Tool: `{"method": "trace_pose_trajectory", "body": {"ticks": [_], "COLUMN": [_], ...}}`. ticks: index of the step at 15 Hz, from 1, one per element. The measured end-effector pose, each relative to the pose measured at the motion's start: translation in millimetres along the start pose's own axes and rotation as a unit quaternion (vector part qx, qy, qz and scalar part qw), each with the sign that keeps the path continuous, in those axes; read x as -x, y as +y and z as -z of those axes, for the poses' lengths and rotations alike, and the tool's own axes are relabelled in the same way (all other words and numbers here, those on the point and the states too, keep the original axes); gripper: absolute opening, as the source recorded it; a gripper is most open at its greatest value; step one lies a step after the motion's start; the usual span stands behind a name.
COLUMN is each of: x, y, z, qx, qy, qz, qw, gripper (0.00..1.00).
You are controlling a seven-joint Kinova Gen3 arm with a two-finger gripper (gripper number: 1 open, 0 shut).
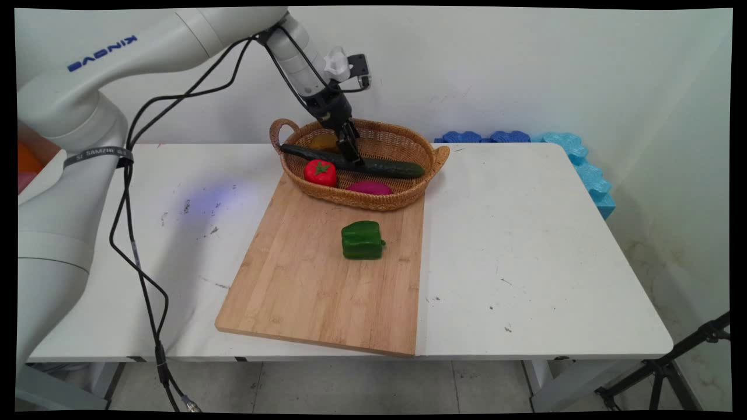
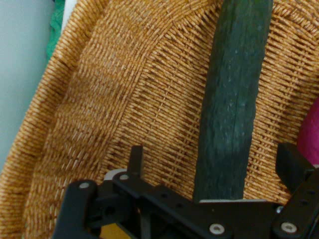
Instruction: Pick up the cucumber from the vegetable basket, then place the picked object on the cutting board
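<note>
Hand view: gripper (image 2: 214, 164) spread wide, fingers (image 2: 135, 160) either side of cucumber (image 2: 232, 104), not clamped.
Cucumber: lying across basket (image 1: 402, 201).
Tomato (image 1: 320, 172): in basket, beside cucumber.
Pepper (image 1: 362, 240): outside basket, on board (image 1: 292, 291).

Plain white wall (image 1: 525, 70) behind a white table (image 1: 525, 262), whose top is pretty scuffed, with dark specks and smudges mostly on the left side. Blue foam blocks (image 1: 508, 137) sit squeezed between the table's far edge and the wall, and lighter blue ones (image 1: 589, 172) run round the far right corner. Floor (image 1: 350, 385) is pale grey tile, seen under the near edge. A black tripod leg (image 1: 671, 361) pokes in at bottom right. Something orange (image 1: 26, 160) sits at the far left.
</note>
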Motion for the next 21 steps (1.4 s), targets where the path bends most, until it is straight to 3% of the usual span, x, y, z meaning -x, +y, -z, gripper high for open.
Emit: {"method": "trace_pose_trajectory", "body": {"ticks": [14, 15, 21], "x": [-0.2, 0.0, 0.4], "y": [-5.2, -5.3, -4.3], "z": [-33.5, -34.8, -38.1], "qx": [0.011, 0.011, 0.012], "qy": [-0.008, -0.009, -0.011], "qz": [-0.015, -0.017, -0.026], "qw": [0.9998, 0.9998, 0.9995], "gripper": [1.00, 0.00, 0.00]}}
